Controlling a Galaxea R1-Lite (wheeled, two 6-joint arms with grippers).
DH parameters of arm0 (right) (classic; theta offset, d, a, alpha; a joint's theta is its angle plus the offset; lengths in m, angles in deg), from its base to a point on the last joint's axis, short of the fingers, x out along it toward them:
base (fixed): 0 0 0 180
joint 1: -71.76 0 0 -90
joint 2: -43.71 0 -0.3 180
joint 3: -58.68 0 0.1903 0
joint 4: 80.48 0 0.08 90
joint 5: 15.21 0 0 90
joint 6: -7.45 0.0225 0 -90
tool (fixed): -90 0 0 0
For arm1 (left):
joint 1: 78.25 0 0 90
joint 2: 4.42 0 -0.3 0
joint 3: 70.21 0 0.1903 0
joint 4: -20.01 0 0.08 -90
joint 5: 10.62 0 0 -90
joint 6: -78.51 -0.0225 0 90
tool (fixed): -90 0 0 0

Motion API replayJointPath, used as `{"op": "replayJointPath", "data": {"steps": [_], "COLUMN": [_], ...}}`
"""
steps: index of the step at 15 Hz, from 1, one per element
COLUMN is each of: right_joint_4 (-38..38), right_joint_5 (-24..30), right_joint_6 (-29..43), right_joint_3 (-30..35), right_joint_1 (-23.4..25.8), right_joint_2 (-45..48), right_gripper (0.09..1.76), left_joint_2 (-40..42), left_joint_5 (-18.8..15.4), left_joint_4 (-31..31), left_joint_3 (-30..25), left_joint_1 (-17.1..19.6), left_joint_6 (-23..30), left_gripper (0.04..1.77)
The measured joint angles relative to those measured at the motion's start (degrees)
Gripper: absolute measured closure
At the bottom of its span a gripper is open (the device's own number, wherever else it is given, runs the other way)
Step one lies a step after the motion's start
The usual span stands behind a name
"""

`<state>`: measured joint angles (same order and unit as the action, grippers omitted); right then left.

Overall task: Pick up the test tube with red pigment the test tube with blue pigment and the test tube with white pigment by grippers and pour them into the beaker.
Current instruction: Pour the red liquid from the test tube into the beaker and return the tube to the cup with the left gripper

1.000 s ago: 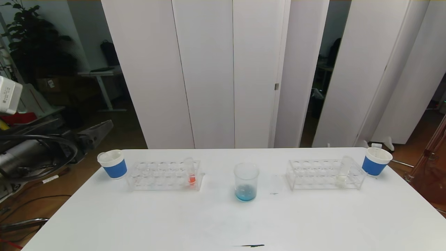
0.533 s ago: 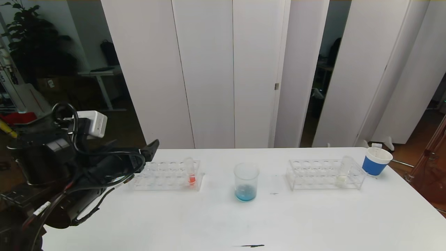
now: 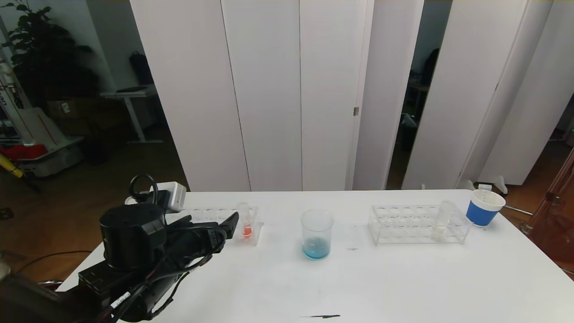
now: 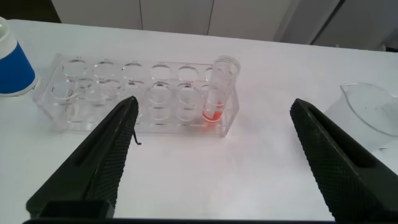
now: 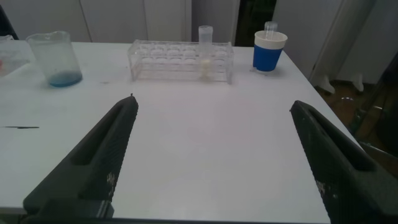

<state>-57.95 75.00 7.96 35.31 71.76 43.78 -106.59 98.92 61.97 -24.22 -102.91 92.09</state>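
While the left hand (image 4: pixel 211 158) hangs wide open just short of the red test tube (image 4: pixel 219 90) in the near rack (image 4: pixel 124 93), it should centre both fingers on the upper glass and lift straight, with the beaker (image 3: pixel 316 233) off to its right.

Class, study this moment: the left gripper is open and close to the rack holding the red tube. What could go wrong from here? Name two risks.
1. The open left gripper faces the red-pigment tube standing at the end of its clear rack; a finger may catch the rack and shove it.
2. The beaker, already holding blue liquid, stands near that rack; a wide swing might knock it over.
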Motion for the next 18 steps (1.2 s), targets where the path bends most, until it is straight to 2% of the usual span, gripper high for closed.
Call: {"op": "replayJointPath", "data": {"steps": [3,6,18], "right_joint_4": [0.0,0.0,0.0], "right_joint_5": [0.0,0.0,0.0], "right_joint_6": [0.0,0.0,0.0], "right_joint_3": [0.0,0.0,0.0], "right_joint_1": [0.0,0.0,0.0], "right_joint_2": [0.0,0.0,0.0], "right_gripper": [0.10,0.10,0.10], "left_joint_2": [-4.6,-8.2,-23.2], "left_joint_5": [1.8,2.8,4.2], "left_joint_4": [4.3,4.7,7.7], "left_joint_3": [0.6,3.2,16.6], "left_joint_1": [-2.4,-2.8,-0.7], "left_joint_6": [0.2,0.3,-0.4], "left_gripper": [0.06,0.06,0.06]}}
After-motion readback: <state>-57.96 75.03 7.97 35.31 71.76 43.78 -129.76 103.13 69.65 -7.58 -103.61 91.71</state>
